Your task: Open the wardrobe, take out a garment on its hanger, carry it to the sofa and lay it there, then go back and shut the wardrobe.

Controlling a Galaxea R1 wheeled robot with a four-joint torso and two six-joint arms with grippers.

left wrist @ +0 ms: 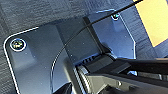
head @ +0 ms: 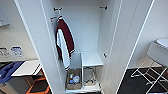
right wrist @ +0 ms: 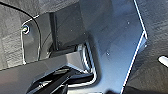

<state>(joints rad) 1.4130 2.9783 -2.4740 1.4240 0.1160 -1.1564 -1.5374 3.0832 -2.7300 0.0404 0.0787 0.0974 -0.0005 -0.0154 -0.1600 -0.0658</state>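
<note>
Wardrobe [head: 86, 32] stands open, both doors swung wide. Inside it, a maroon jacket [head: 64, 41] with white sleeves hangs from the rail at the wardrobe's left side; a basket [head: 73, 79] sits on the wardrobe floor below the jacket. Claw state: cannot tell for either arm.

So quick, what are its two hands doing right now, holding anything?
Left gripper: cannot be told; its wrist camera looks down at the robot's dark plate and carpet.
Right gripper: cannot be told either, same kind of view.
</note>
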